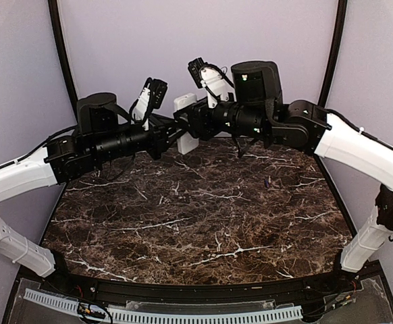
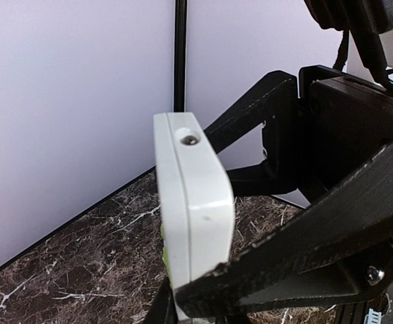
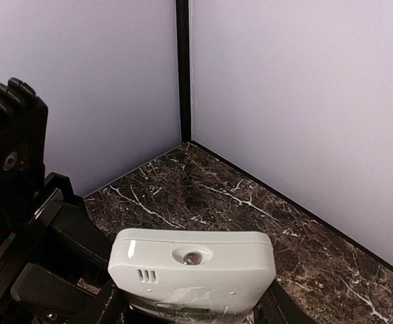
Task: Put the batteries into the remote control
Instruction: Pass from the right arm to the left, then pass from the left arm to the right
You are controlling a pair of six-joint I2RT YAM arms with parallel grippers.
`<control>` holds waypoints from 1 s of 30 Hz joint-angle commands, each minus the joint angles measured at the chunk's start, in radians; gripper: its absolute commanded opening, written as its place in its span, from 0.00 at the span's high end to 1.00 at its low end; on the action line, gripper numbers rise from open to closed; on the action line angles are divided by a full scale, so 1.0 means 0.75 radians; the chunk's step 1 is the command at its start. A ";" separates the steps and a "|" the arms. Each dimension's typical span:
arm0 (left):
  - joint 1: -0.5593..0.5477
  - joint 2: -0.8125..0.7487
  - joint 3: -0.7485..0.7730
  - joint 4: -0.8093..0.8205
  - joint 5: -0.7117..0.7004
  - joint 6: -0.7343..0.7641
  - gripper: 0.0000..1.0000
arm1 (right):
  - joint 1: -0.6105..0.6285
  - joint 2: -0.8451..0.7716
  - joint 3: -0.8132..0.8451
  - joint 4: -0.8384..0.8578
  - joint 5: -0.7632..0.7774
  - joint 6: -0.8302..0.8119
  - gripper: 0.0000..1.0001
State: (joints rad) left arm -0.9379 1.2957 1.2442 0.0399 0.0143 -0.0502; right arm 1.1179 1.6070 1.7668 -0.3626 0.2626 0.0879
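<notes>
The white remote control (image 1: 186, 142) hangs upright above the back of the marble table, held between both arms. My right gripper (image 1: 195, 116) is shut on its narrow sides; in the right wrist view the remote control (image 3: 191, 263) fills the gap of that gripper (image 3: 191, 312), top end with a small lens facing the camera. My left gripper (image 1: 176, 129) grips its broad faces. In the left wrist view the remote control (image 2: 193, 202) stands edge-on in my left gripper (image 2: 183, 297), one black finger (image 2: 264, 263) pressed across it. One small dark battery (image 1: 267, 181) lies on the table at the right.
Purple walls (image 1: 183, 40) close in the table on three sides, with black posts (image 3: 182, 67) at the corners. The marble table (image 1: 196, 223) stretches toward me below the raised arms. A white perforated strip (image 1: 183, 314) runs along the near edge.
</notes>
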 commanded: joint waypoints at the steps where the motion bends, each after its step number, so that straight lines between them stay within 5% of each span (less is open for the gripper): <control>1: 0.000 -0.044 -0.038 0.109 0.101 -0.050 1.00 | 0.017 -0.074 -0.058 0.156 -0.195 -0.086 0.72; 3: 0.000 -0.072 -0.062 0.143 0.101 -0.062 1.00 | 0.015 -0.146 -0.165 0.270 -0.211 -0.157 0.40; 5: 0.000 -0.104 -0.090 0.187 0.100 -0.078 1.00 | 0.012 -0.247 -0.328 0.447 -0.204 -0.231 0.22; 10: -0.001 -0.166 -0.171 0.343 0.110 -0.156 1.00 | 0.006 -0.396 -0.837 1.062 -0.277 -0.497 0.08; 14: 0.000 -0.197 -0.221 0.442 0.122 -0.218 1.00 | 0.007 -0.286 -0.816 1.136 -0.237 -0.521 0.02; 20: 0.001 -0.205 -0.253 0.482 0.118 -0.285 1.00 | 0.008 -0.134 -0.698 1.143 -0.130 -0.555 0.03; 25: -0.001 -0.206 -0.275 0.504 0.112 -0.306 1.00 | 0.007 -0.126 -0.708 1.206 -0.046 -0.514 0.29; 30: -0.001 -0.208 -0.291 0.519 0.100 -0.311 1.00 | 0.014 -0.133 -0.722 1.224 -0.030 -0.520 0.37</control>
State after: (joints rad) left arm -0.9379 1.1645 1.0473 0.3885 0.0887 -0.2687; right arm 1.1244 1.5249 1.2083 0.4782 0.1905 -0.3023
